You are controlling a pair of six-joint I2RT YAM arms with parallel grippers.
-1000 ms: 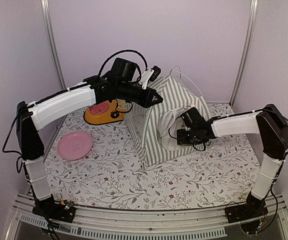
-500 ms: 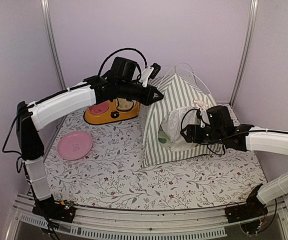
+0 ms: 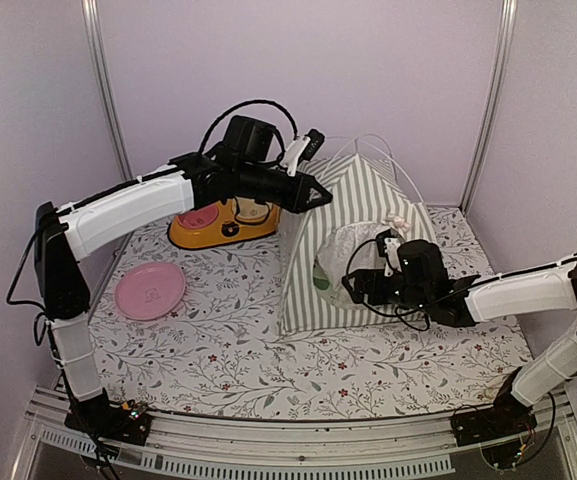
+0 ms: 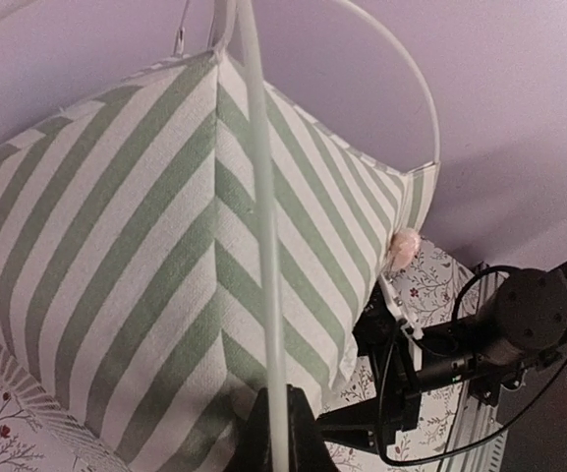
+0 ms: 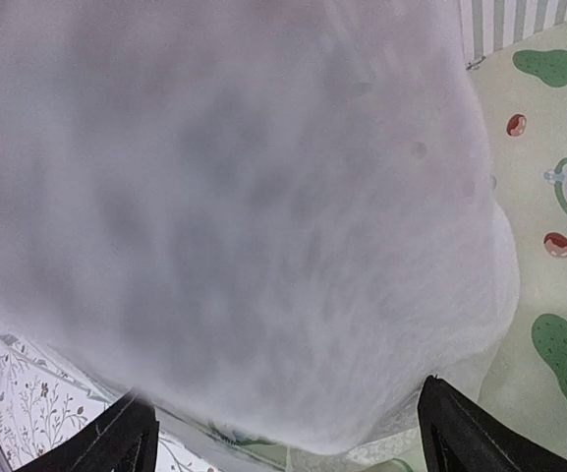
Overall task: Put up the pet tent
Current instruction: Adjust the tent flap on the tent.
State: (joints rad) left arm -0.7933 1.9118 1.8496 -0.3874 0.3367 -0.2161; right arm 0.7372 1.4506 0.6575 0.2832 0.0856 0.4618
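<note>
Up top, the left gripper pinches the tent's pole. The right gripper gapes wide against its white curtain. The green-striped tent stands upright.

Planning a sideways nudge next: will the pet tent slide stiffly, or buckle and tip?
Probably buckles: the pet tent is soft striped fabric on thin, bowed poles. Likely light and tippy: it stands tall, and only the left gripper, shut on a pole, seems to steady it. Its lace curtain looks limp, so it should merely drape.
</note>
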